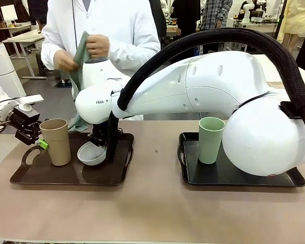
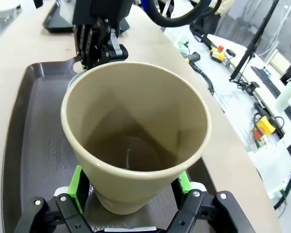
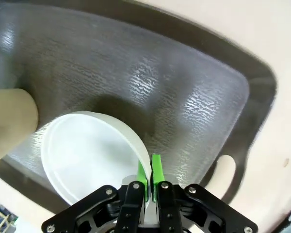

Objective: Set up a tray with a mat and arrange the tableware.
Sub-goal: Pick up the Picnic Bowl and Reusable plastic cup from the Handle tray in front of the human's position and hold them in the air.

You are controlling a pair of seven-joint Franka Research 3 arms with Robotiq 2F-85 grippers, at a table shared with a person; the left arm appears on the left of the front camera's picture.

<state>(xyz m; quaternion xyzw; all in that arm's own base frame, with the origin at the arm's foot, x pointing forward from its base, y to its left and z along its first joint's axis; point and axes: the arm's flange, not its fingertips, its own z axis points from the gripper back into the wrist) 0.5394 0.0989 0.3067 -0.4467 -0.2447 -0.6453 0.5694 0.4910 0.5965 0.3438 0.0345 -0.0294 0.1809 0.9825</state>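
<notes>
Now — left tool [image 2: 131, 189] clamps tan cup [image 1: 56, 142] | right tool [image 3: 149, 172] pinches white bowl [image 3: 87, 155] at rim | both over tray [image 1: 66, 175]

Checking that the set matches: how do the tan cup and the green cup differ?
The tan cup is in the left tray, clasped by the left gripper; the green cup stands free in the right tray. One is tan, the other sage green. Both are tall, handleless and upright.
</notes>
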